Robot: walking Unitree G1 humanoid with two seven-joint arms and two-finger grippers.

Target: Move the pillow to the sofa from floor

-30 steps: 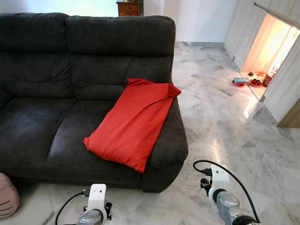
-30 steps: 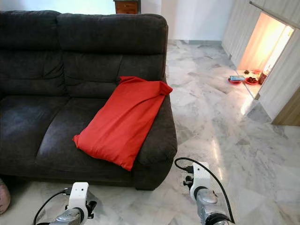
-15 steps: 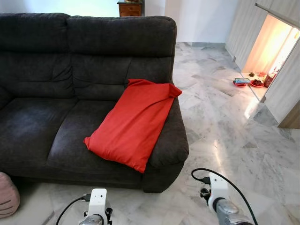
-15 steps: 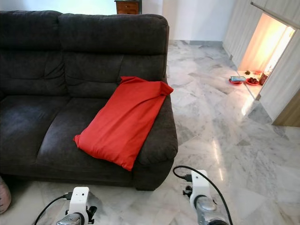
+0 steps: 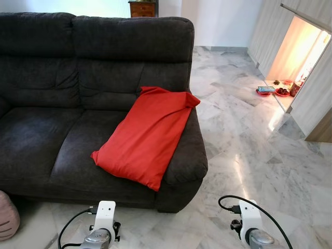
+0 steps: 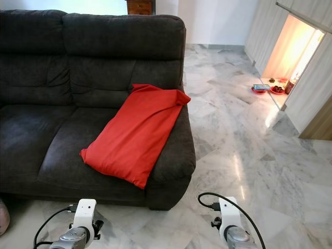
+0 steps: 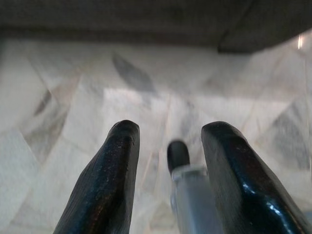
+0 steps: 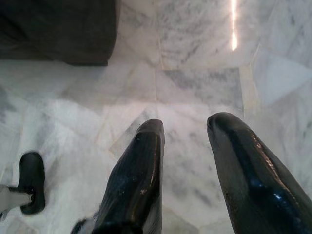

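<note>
One red pillow (image 5: pixel 143 135), one dark sofa (image 5: pixel 46 104)

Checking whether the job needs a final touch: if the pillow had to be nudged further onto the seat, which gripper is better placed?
Left, probably. The pillow lies on the sofa, leaning over its armrest. The left gripper, open over the floor, hangs just below the pillow; the right gripper, open too, hangs beyond the armrest.

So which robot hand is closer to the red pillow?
The left. The left gripper hangs open over the floor just in front of the sofa, below the red pillow. The right gripper, also open, hangs further off, past the sofa's arm.
</note>
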